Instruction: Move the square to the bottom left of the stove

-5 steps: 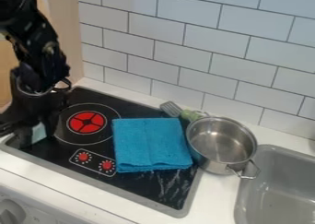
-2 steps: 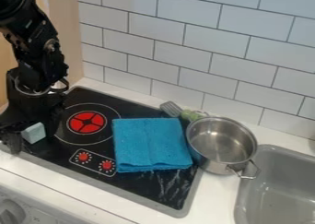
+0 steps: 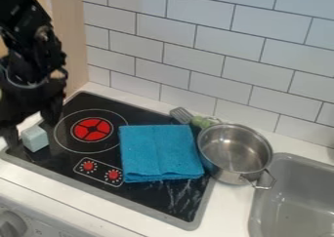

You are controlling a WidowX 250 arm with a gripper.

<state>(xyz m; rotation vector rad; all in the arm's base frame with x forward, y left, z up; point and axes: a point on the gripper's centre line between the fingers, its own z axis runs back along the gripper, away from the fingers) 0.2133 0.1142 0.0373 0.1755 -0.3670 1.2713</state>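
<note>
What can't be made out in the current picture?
In the camera view:
- Whether the gripper touches the pale block: dark, blurred.
- Stove surface under the blue cloth: covered.
- Far end of the green spatula handle: behind the pot.
- Rest of the sink: cut off by right and bottom edges.

We see a pale blue-grey square (image 3: 35,139), a black stove (image 3: 145,116) with a red burner (image 3: 92,129) ringed in white, a bright blue cloth (image 3: 159,153), a silvery pot (image 3: 227,173) and white tiles (image 3: 198,40) with dark lines.
</note>
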